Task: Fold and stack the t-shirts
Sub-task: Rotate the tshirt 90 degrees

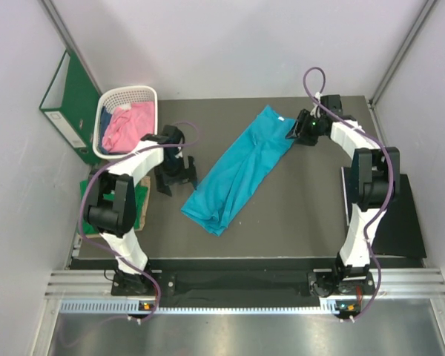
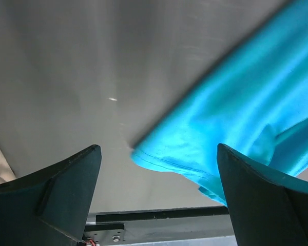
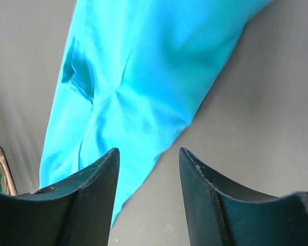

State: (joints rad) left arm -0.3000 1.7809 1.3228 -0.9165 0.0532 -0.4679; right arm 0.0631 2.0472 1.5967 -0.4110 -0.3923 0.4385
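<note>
A white plastic lattice basket (image 1: pixel 130 90) (pink t-shirt (image 1: pixel 122 127) inside) stood near the wide-open, empty left fingers (image 1: pixel 166 185); right fingers (image 1: pixel 294 133) narrowly parted, empty.

soft teal-blue cloth t-shirt (image 2: pixel 241 107) is running off the top and right edges of left wrist view, blurred; right wrist view (image 3: pixel 133 77) is cutting it at the top. bunched pink cloth t-shirt (image 1: pixel 121 130) is lying half hidden behind white plastic lattice basket (image 1: pixel 133 92) wall. left arm (image 1: pixel 119 194) is covering part of green cloth (image 1: pixel 143 206).

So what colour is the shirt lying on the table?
The t-shirt is teal-blue, clearest from the top camera.
</note>
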